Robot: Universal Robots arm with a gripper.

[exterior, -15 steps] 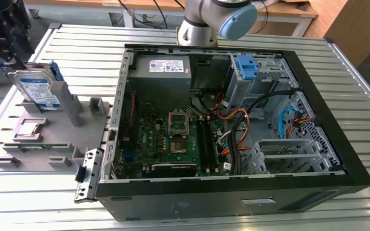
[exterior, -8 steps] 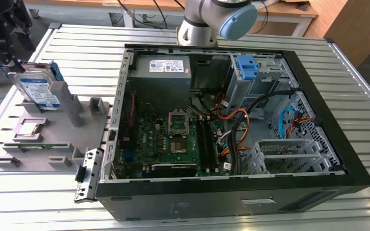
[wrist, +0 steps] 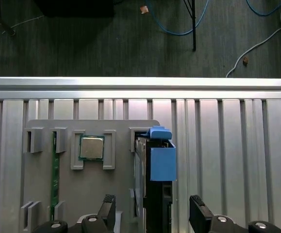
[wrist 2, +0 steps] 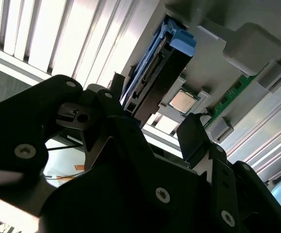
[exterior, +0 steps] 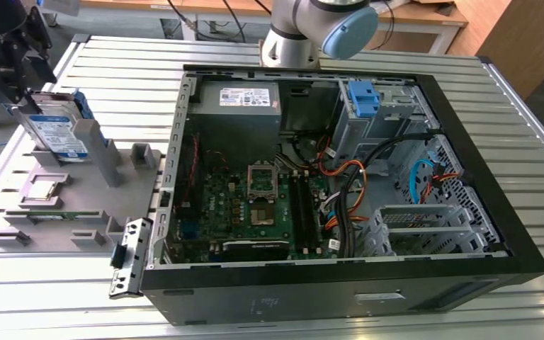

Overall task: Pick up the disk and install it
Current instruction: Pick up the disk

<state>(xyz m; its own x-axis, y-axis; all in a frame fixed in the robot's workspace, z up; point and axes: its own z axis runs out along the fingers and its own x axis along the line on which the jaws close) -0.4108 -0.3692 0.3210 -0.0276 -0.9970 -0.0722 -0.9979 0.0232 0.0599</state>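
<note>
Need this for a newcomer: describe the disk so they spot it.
In the exterior view, a grey tray lies to the exterior view's left of the open computer case. The disk stands on edge in a tray slot, with blue rails and a white-and-blue label, unlike the flat chip and green memory stick nearby.

No print can be read (not even on the disk (exterior: 54,136))
</note>
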